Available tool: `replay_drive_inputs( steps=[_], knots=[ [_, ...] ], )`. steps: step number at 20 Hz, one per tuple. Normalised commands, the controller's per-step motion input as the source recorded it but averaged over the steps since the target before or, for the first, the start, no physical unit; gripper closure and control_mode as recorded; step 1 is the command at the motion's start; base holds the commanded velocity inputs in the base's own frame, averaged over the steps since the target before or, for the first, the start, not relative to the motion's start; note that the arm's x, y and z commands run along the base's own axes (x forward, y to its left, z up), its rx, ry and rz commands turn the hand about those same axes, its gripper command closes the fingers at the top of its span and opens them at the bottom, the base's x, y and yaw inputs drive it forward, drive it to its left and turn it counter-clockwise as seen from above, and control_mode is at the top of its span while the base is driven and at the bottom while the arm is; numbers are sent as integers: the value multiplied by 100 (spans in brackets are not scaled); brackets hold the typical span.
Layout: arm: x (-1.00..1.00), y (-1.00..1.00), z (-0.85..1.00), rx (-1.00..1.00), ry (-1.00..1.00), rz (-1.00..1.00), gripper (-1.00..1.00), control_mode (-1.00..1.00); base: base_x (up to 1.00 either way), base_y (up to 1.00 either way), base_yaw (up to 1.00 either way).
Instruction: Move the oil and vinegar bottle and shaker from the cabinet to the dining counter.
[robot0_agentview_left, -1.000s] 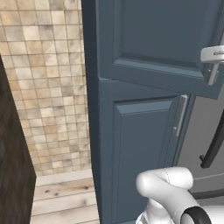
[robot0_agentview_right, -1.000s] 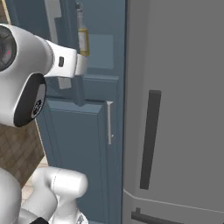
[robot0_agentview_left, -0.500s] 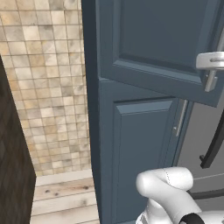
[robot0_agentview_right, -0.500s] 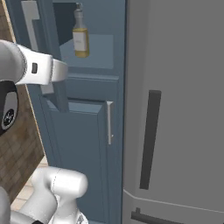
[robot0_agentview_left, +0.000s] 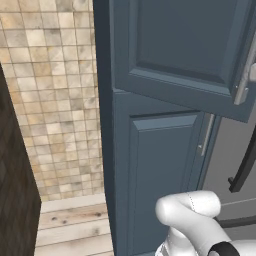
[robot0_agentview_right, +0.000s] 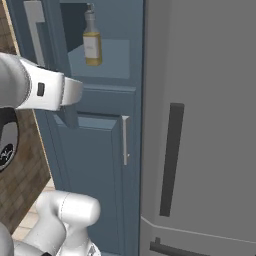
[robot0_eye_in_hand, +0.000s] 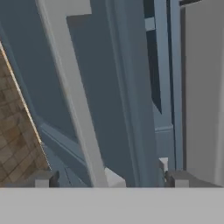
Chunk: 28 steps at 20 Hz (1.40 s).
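One bottle in the open cabinet, gripper spread wide at the door handle.

You have the cabinet (robot0_agentview_right: 95, 165) with its upper door (robot0_agentview_left: 185, 55) swung open; one long grey bar handle (robot0_eye_in_hand: 74, 96) runs between the fingertips (robot0_eye_in_hand: 43, 178) of your gripper (robot0_eye_in_hand: 109, 179), jaws wide apart and holding nothing. One oil and vinegar bottle (robot0_agentview_right: 92, 42) stands upright on the shelf inside (neck pointing straight up, long axis vertical). To the right stands one grey refrigerator (robot0_agentview_right: 200, 125) with a dark handle.

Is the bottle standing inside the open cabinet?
Yes, the bottle stands upright on a shelf inside the cabinet, whose upper door is swung open.
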Motion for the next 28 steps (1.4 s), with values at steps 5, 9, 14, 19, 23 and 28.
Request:
replay_drive_inputs(
  steps=[5, 9, 14, 19, 23, 28],
  knots=[
    [-39, -46, 13, 9, -1, -7, -100, -100, 0, 0, 0],
    [0, -47, 8, 25, 4, -9, -100, -100, 0, 0, 0],
    [28, -21, 1, 39, 2, -5, -100, -100, 0, 0, 0],
    [46, -6, -10, 49, -2, -2, -100, -100, 0, 0, 0],
    [41, 1, -17, 48, -12, -4, -100, -100, 0, 0, 0],
    [26, -1, -2, 39, -4, -8, -100, -100, 0, 0, 0]
  ],
)
